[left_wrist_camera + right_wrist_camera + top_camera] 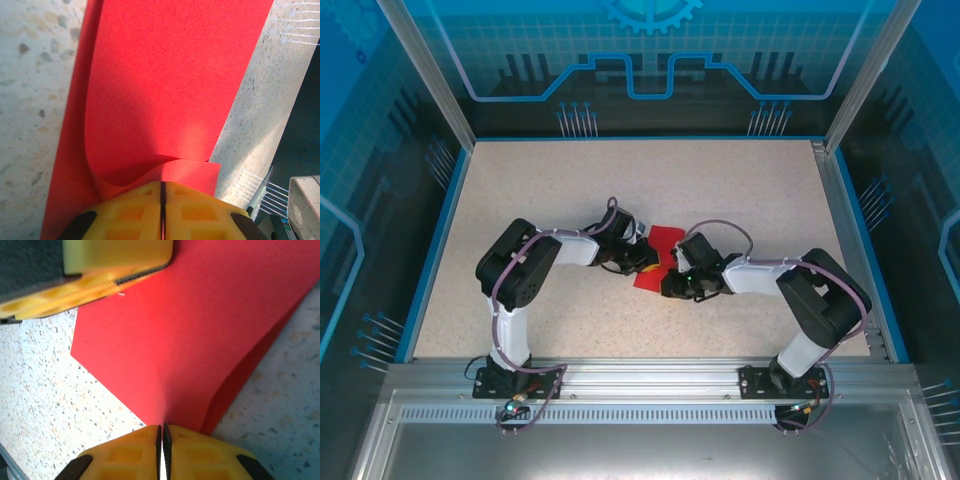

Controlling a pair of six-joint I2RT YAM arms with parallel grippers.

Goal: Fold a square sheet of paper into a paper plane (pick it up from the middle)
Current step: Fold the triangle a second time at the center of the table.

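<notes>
we see the sheet of paper [665,240] near the middle of the speckled table [740,190], bright red, caught between the two arms that reach in toward each other. the left gripper [162,185] has its yellow pads pressed together on the near edge of the sheet. a thin red line runs down the seam between them, so the paper is pinched there. just ahead of those pads the sheet bows up in a soft curl. a second layer lies under it along its left side, and the rest stretches away over the table.

the right gripper [161,427] is slightly open, its pads at a point of the paper where an upper layer and a lower flap come together. from the right wrist we see the sheet spreading out ahead of the pads, with one corner lying on the table to the left and the lower layer showing along the right edge. the left gripper's yellow finger comes in over the far part of the sheet at the top left there. from above, the two grippers sit just beside each other across the paper.
</notes>
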